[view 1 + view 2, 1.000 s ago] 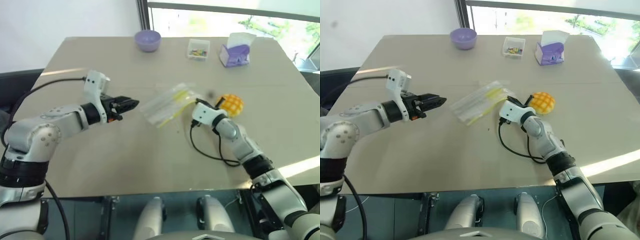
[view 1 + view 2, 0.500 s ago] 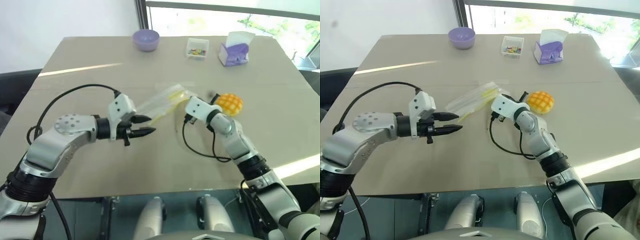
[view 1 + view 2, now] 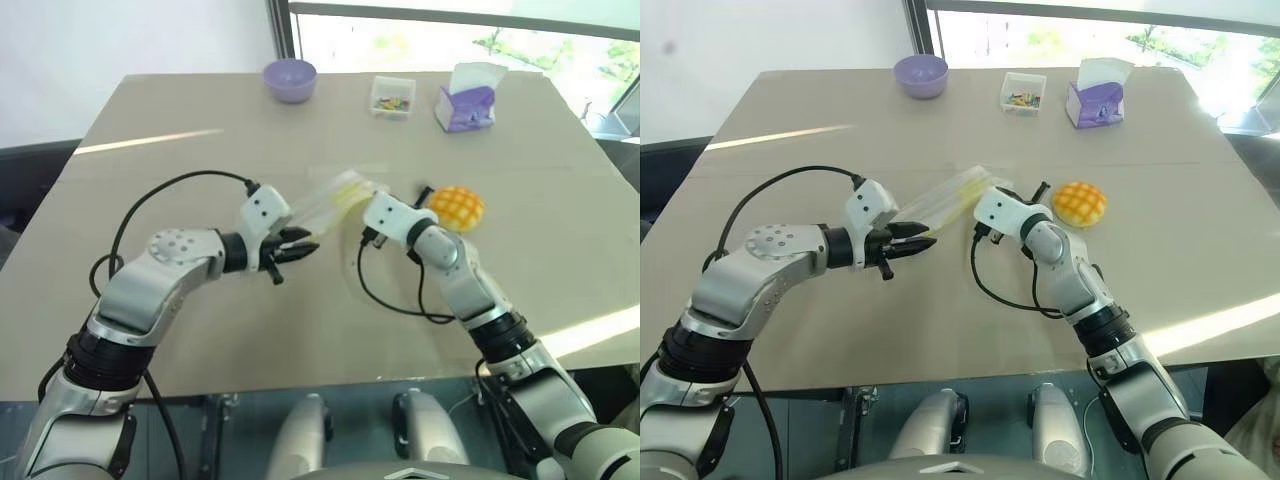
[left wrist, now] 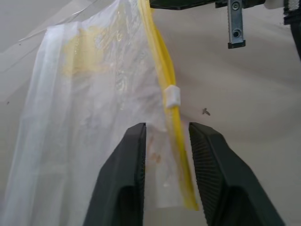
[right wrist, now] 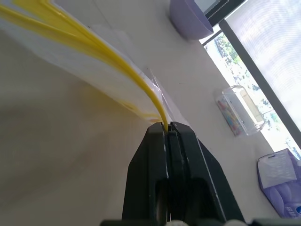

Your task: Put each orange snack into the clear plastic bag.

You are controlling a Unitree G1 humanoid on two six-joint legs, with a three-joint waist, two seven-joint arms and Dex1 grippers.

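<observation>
Since a second ago left gripper (image 3: 303,248) swung in from open table to near end of clear plastic bag (image 3: 325,197); jaws narrowed, now straddling bag corner by yellow seal strip (image 4: 165,82), fingers (image 4: 131,165) not yet clamped. Right gripper (image 5: 168,129) pinched tight on strip's far end, bag lifted slightly off table (image 3: 200,120). Likely readying to pull mouth open. Left forearm angled down and inward; right roughly level. Orange snack (image 3: 457,207) beside right wrist, outside bag.
</observation>
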